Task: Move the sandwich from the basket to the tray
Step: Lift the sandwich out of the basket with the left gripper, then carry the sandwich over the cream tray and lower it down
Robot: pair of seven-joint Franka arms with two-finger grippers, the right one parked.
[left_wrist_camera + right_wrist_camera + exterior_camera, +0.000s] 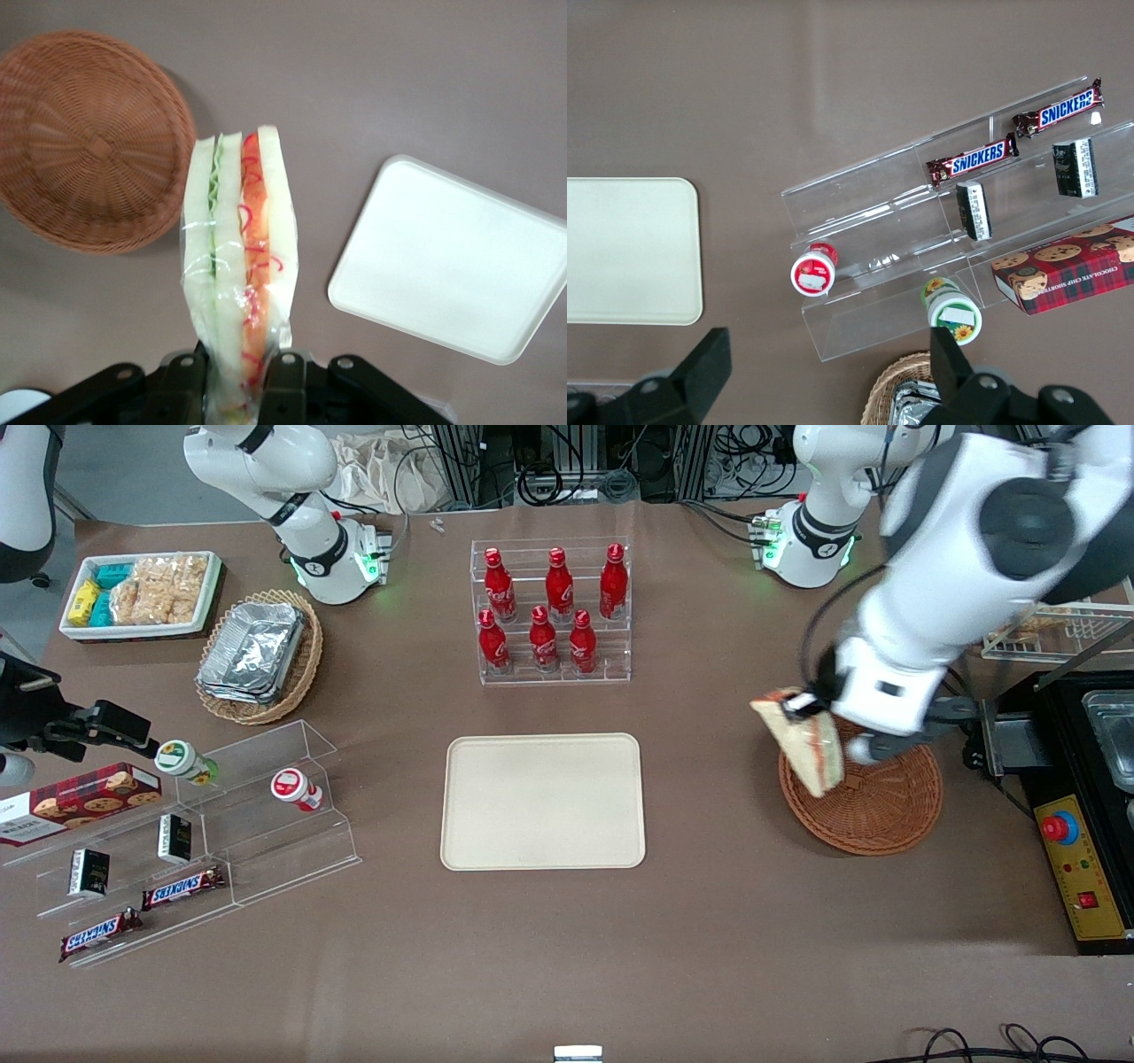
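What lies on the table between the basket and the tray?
Only bare brown table between basket and tray, front view shows. The end effector holds the sandwich above the basket's edge.

The plastic-wrapped sandwich [802, 746], white bread with green and red-orange layers, hangs tilted in the gripper [237, 376] above the empty reddish-brown wicker basket's [873, 806] ten-o'clock rim, with the bare cream tray [542, 801] at the basket's nine o'clock

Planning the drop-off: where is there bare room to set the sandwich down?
The claw holds the sandwich above the basket edge. The tray is bare, with open table between it and the basket. Crowded: the bottle rack and snack shelf.
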